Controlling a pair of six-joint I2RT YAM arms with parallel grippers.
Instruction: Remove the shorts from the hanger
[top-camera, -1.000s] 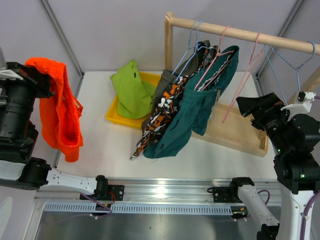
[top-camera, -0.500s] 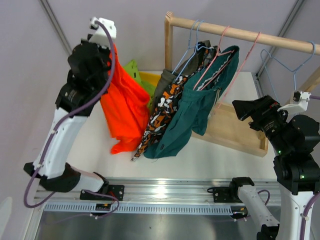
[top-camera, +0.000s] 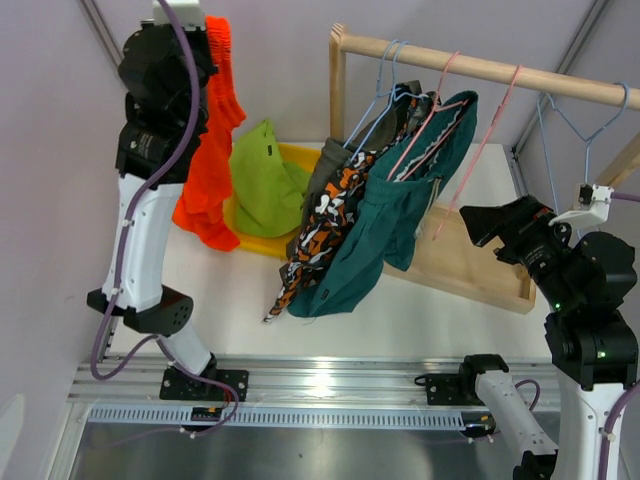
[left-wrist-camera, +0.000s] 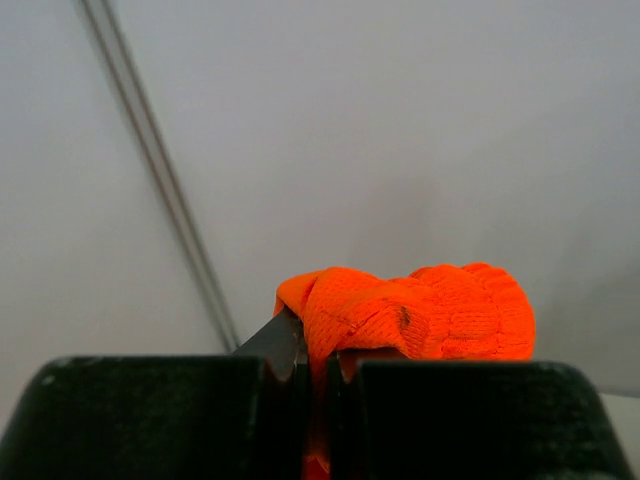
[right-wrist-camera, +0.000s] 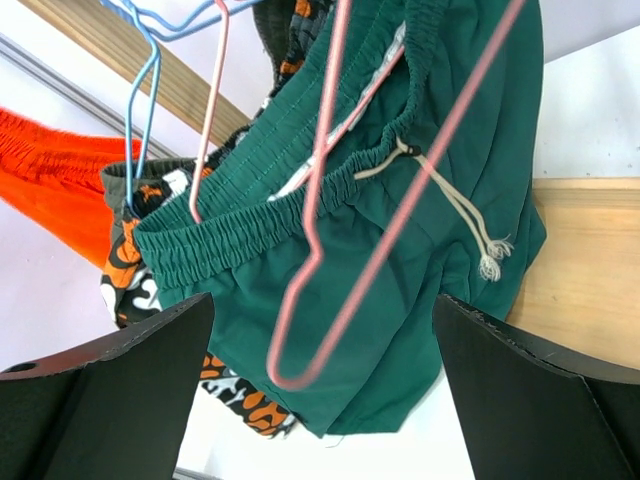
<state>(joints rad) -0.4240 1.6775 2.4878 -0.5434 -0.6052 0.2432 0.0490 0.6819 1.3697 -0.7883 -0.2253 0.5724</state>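
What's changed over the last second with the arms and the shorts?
The left pincer, shut on the bright orange-red fabric shorts, swung them rightward and back, by the yellow tray holding the lime green shorts. The open right pincer edged slightly toward the wooden rack. The dark teal shorts, camouflage-print shorts and olive-grey shorts stayed hanging there.

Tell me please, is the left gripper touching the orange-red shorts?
Touching. In the left wrist view, the left gripper is shut on the orange-red shorts; the fabric is pinched between both fingers and bulges above them.
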